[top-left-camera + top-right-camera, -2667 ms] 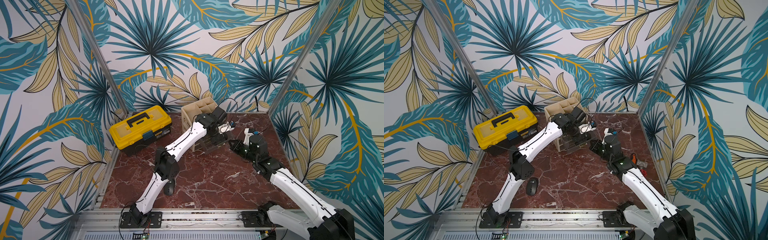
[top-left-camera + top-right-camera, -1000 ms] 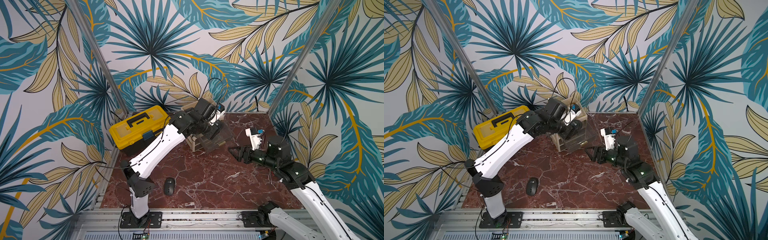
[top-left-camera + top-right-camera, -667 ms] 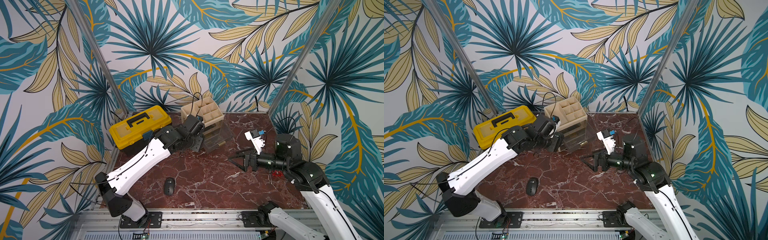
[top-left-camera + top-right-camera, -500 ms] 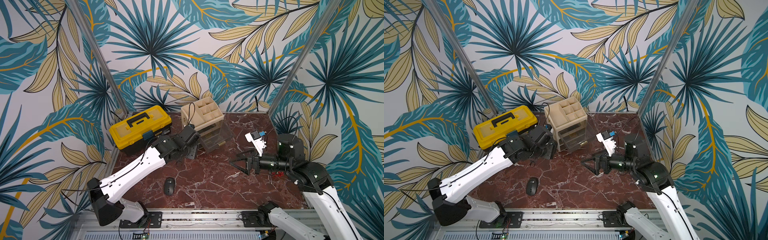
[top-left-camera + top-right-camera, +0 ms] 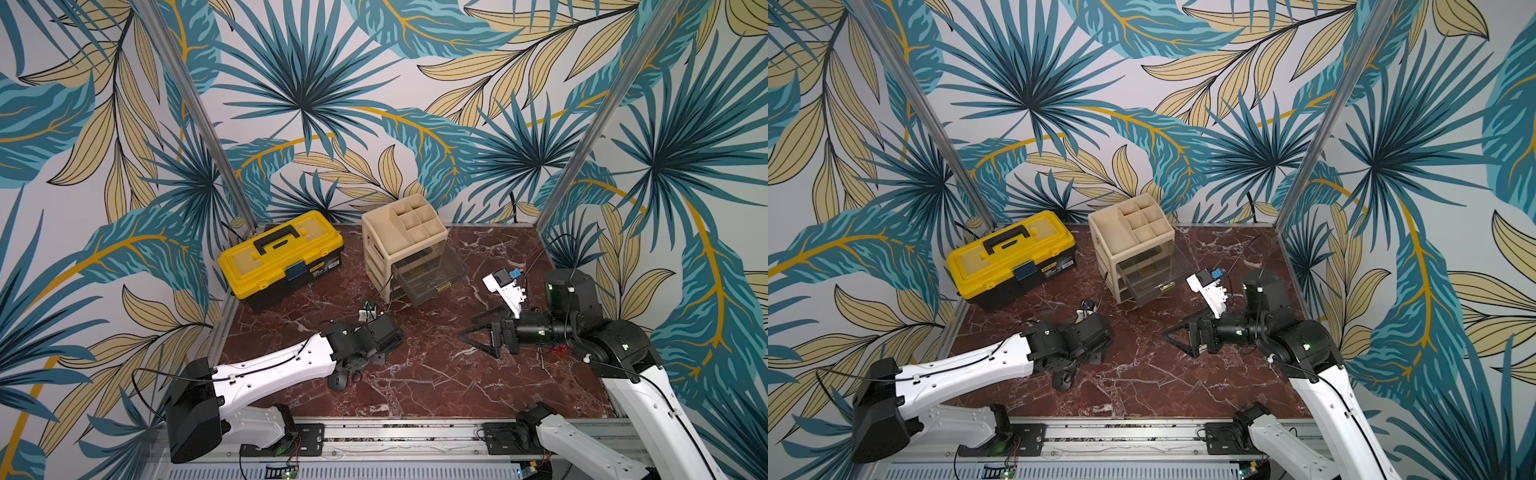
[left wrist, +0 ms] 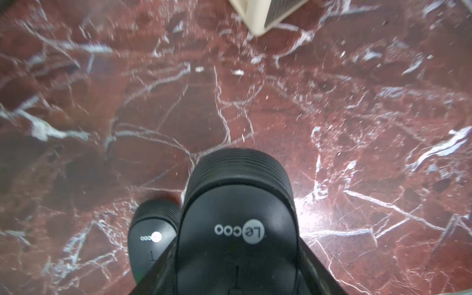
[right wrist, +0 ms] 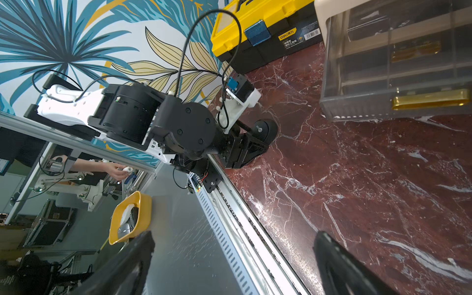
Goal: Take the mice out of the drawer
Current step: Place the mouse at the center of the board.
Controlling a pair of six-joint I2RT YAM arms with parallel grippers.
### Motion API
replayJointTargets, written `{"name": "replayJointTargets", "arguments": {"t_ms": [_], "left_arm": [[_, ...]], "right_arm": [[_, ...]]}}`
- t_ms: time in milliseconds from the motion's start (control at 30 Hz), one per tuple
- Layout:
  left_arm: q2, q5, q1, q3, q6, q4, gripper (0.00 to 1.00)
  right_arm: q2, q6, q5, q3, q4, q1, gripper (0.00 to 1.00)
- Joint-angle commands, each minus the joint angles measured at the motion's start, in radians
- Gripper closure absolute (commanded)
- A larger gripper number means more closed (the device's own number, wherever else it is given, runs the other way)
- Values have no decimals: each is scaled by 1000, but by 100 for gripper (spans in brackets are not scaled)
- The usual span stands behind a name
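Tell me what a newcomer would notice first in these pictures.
The loud palm-leaf wallpaper fills every wall around the red marble table. At the table's back sit a yellow toolbox and, beside it, a beige organiser with a clear drawer pulled out. Near the front, the left gripper clamps a black mouse beside a second mouse lying on the marble.

open tabletop (image 5: 424,374) centre, organizer (image 5: 384,237), toolbox (image 5: 274,257) behind

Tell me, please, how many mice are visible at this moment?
2. One mouse is held in the left gripper; the other mouse lies on the table beside it. More may be hidden in the drawer, whose contents I cannot make out.
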Motion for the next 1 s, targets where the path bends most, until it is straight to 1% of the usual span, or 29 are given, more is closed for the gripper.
{"name": "replayJointTargets", "arguments": {"t_ms": [0, 133, 500, 967], "left_arm": [[3, -2, -28, -69, -105, 91, 43], [26, 7, -60, -120, -156, 107, 43], [66, 74, -88, -232, -222, 191, 43], [144, 113, -99, -247, -233, 238, 43]], "right_arm": [[4, -26, -13, -24, -24, 0, 1], [-2, -15, -12, -51, -6, 0, 1], [-12, -16, 8, -70, -6, 1, 1], [-17, -23, 33, -73, -13, 0, 1]]}}
